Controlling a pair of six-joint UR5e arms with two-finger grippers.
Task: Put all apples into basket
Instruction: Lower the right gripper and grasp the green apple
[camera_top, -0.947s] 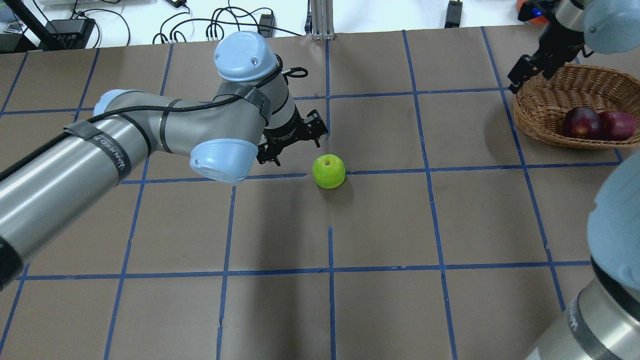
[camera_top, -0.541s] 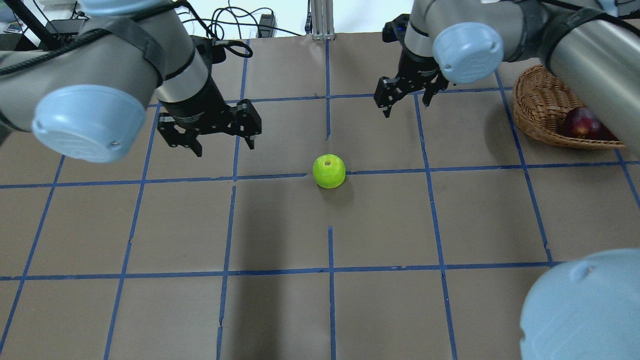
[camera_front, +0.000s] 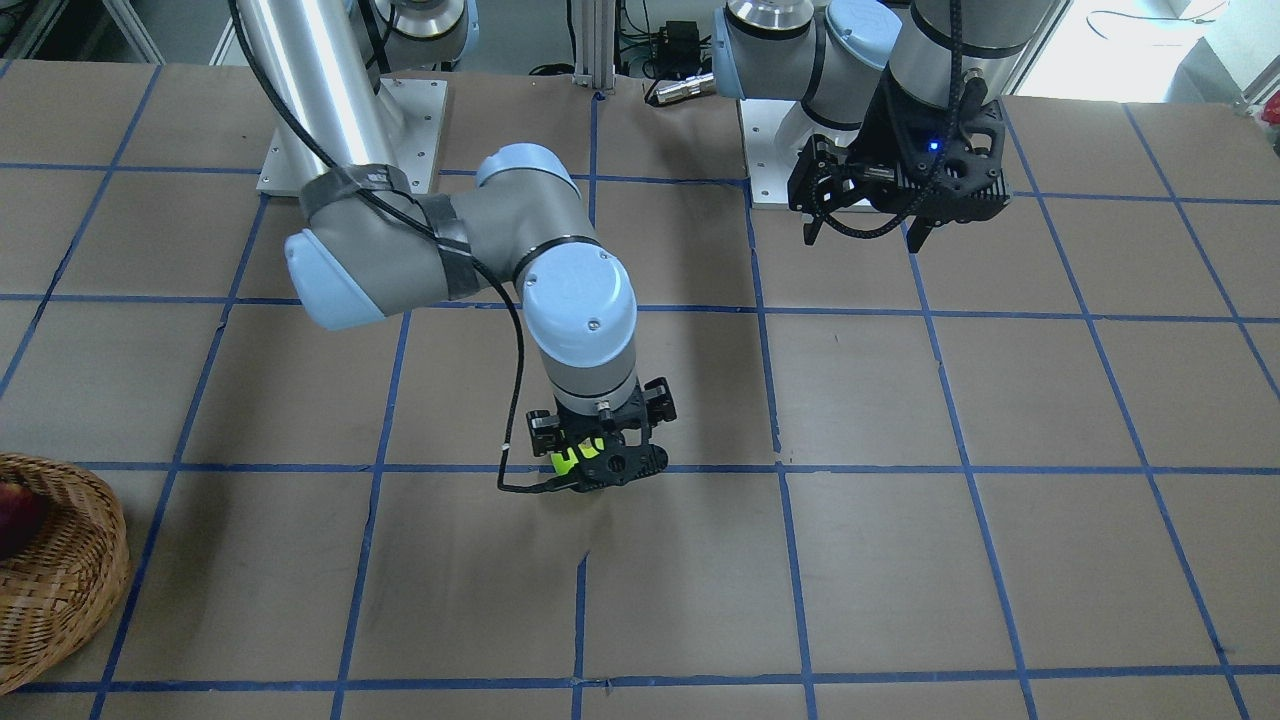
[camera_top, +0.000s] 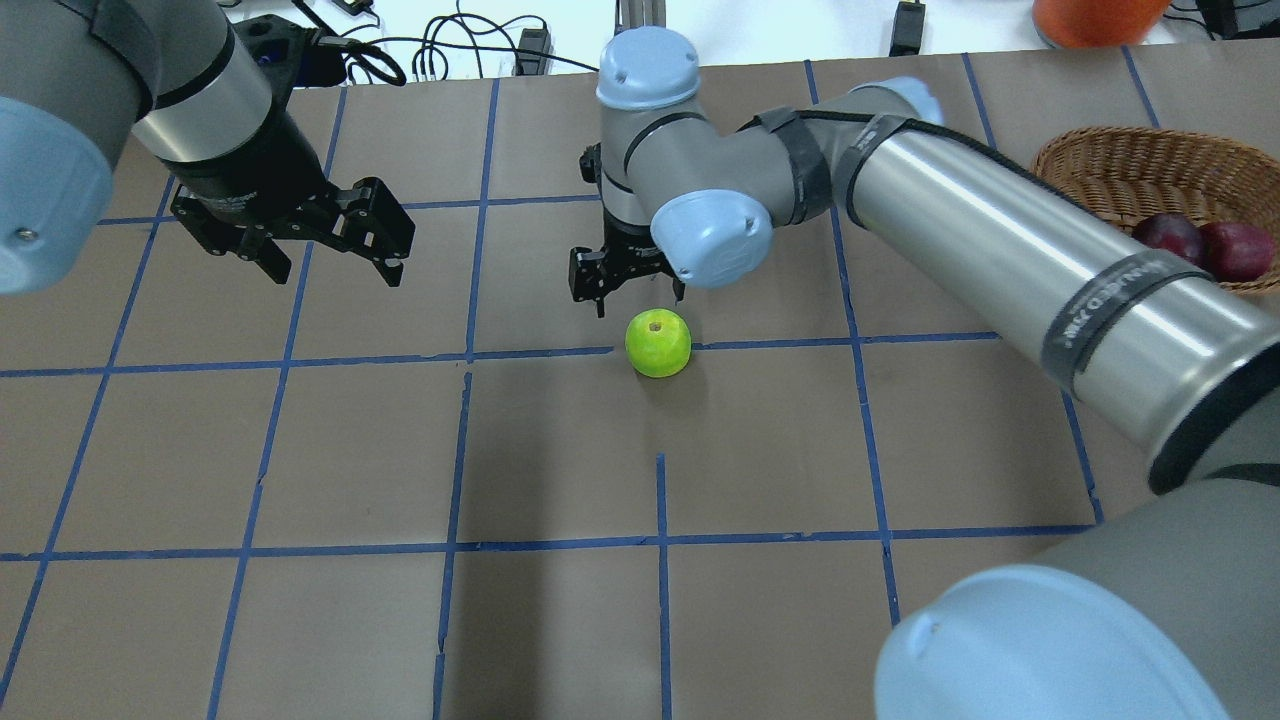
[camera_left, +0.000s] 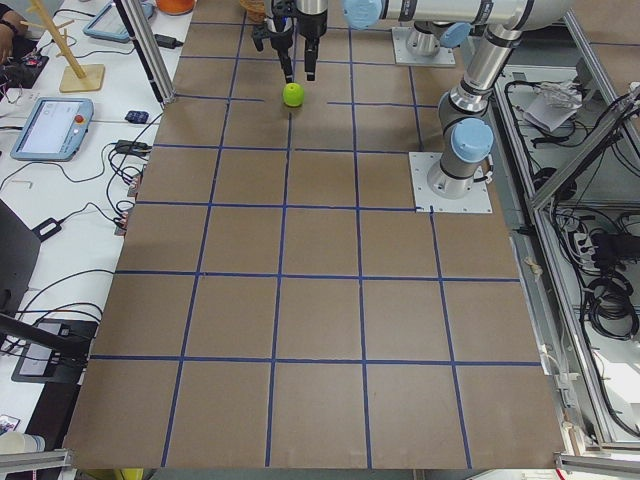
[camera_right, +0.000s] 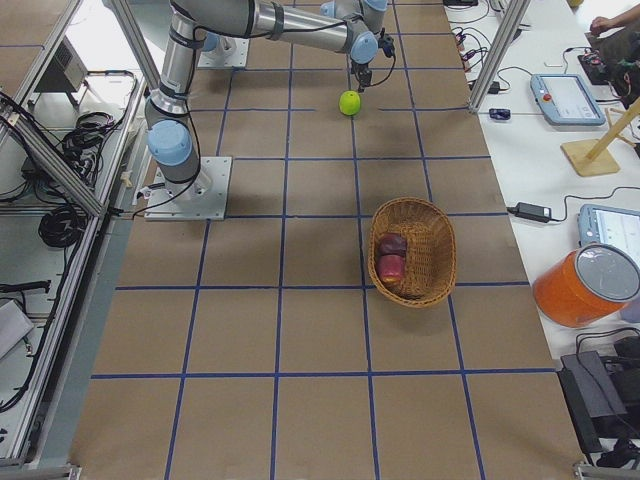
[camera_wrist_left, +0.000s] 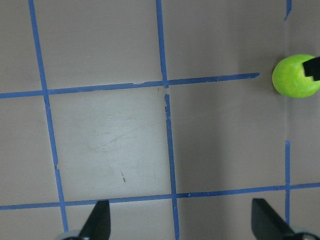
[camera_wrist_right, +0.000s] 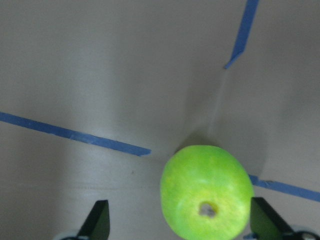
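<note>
The bright green apple (camera_top: 657, 342) sits on the table near its middle, also in the right wrist view (camera_wrist_right: 206, 197). My right gripper (camera_top: 638, 295) is open and hovers just over it, not touching; its fingers (camera_wrist_right: 97, 220) are still above its top. In the front view the apple (camera_front: 572, 460) shows through the right gripper (camera_front: 600, 465). The wicker basket (camera_top: 1110, 165) at the far right holds the dark maroon apple (camera_top: 1165, 235) and the red apple (camera_top: 1235, 250). My left gripper (camera_top: 335, 270) is open and empty, raised at the left.
The table is brown paper with a blue tape grid. Cables and an orange container (camera_top: 1095, 20) lie beyond the far edge. In the left wrist view the green apple (camera_wrist_left: 295, 76) is at the right edge. The right arm's long link spans the table's right half.
My right arm swung from the basket across to the green apple and came down over it. My left arm drew back to the far left. The green apple stayed put.
</note>
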